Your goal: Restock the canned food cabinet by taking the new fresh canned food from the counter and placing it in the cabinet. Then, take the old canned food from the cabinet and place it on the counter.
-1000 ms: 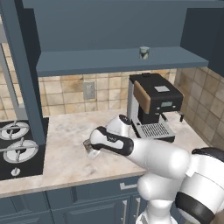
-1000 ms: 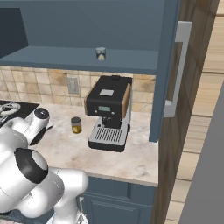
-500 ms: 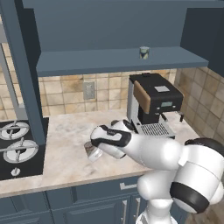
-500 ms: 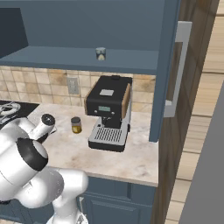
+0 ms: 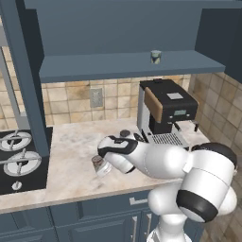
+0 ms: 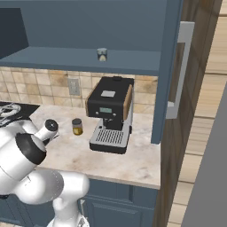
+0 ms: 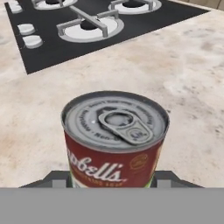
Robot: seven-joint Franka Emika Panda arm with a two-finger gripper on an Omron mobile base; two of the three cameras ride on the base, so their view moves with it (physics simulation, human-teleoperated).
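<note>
My gripper [image 7: 113, 180] is shut on the old canned food [image 7: 114, 140], a can with a red band and a silver pull-tab lid. In the left base view this can [image 5: 99, 166] hangs tilted just over the beige marbled counter [image 5: 71, 179], right of the stovetop; whether it touches the stone I cannot tell. From the right side the held can [image 6: 49, 127] is hidden behind the arm. The new fresh canned food [image 5: 156, 56], a small grey-blue can [image 6: 102, 54], stands upright on the shelf of the dark blue cabinet [image 5: 118, 66].
A black coffee machine [image 5: 165, 111] stands at the back right of the counter. A dark can with a yellow band [image 6: 77, 127] sits left of it. The black stovetop [image 7: 87, 30] lies left of the gripper. An open cabinet door [image 6: 170, 75] hangs at the right.
The arm has swung forward and the gripper has come down a little toward the counter with the red can still in it. The grey-blue can on the shelf has not moved.
</note>
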